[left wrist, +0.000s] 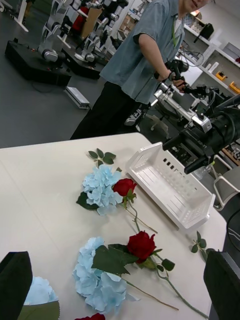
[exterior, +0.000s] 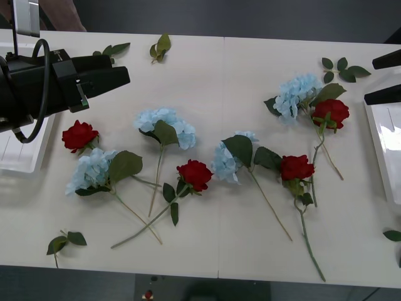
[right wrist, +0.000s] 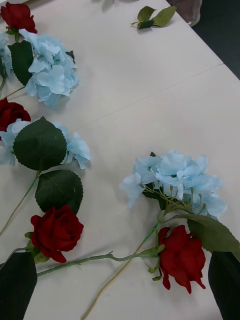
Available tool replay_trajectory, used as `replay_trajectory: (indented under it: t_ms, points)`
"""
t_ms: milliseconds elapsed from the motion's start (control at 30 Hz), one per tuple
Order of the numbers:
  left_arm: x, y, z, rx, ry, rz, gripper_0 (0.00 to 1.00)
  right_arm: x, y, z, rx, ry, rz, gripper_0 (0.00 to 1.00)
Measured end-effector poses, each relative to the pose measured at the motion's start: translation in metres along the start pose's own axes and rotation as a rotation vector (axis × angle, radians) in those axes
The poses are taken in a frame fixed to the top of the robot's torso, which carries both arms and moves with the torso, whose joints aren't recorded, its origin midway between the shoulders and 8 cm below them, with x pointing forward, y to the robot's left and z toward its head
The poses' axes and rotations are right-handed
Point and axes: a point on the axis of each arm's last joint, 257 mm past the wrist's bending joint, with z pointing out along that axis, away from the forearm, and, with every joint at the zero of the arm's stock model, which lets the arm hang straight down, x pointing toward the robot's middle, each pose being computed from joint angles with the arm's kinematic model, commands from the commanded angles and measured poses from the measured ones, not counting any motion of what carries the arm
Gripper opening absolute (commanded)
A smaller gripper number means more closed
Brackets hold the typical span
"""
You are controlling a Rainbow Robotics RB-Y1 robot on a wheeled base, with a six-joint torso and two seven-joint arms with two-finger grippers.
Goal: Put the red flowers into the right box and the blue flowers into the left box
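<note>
Across the middle of the pale table (exterior: 250, 75) in the front view lie eight stems, none held. Red flowers: one at left (exterior: 79, 135), one centre (exterior: 195, 174), one right of centre (exterior: 296, 167), one at upper right (exterior: 331, 112). Blue flowers: one at lower left (exterior: 92, 170), just below the left rose; one upper centre (exterior: 165, 125); one centre (exterior: 227, 160); one at upper right (exterior: 297, 94), touching the upper-right rose. Loose leaf sprigs (exterior: 160, 47) sit along the far edge and near corners.

Left box (exterior: 22, 147): at the left edge of the frame, partly behind the left arm; nothing can be seen in the part that shows. Right box (exterior: 385, 147): at the right edge, the shown part bare.

Left gripper (exterior: 103, 75): upper left of the front view, raised above the table, well apart from every flower; in its wrist view the black fingers (left wrist: 15, 280) sit at the two bottom corners, spread wide, nothing between them. Right gripper (exterior: 383, 78): upper right edge, over the far end of the right box, near the upper-right rose but not touching; its fingers (right wrist: 17, 285) stand spread at the bottom corners of its wrist view, a rose (right wrist: 182, 257) lying on the table between them.
</note>
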Motion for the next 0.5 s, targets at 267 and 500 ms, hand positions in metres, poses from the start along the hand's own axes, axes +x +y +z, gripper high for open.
replay_trajectory:
  t_ms: [267, 500]
  points:
    - [0.028, 0.010, -0.006, -0.005, 0.006, -0.125, 1.00, 0.009, 0.005, 0.006, -0.014, 0.004, 0.018, 1.00]
    - [0.034, 0.025, -0.013, -0.064, 0.058, -0.215, 1.00, 0.025, 0.013, 0.016, -0.031, 0.034, 0.037, 1.00]
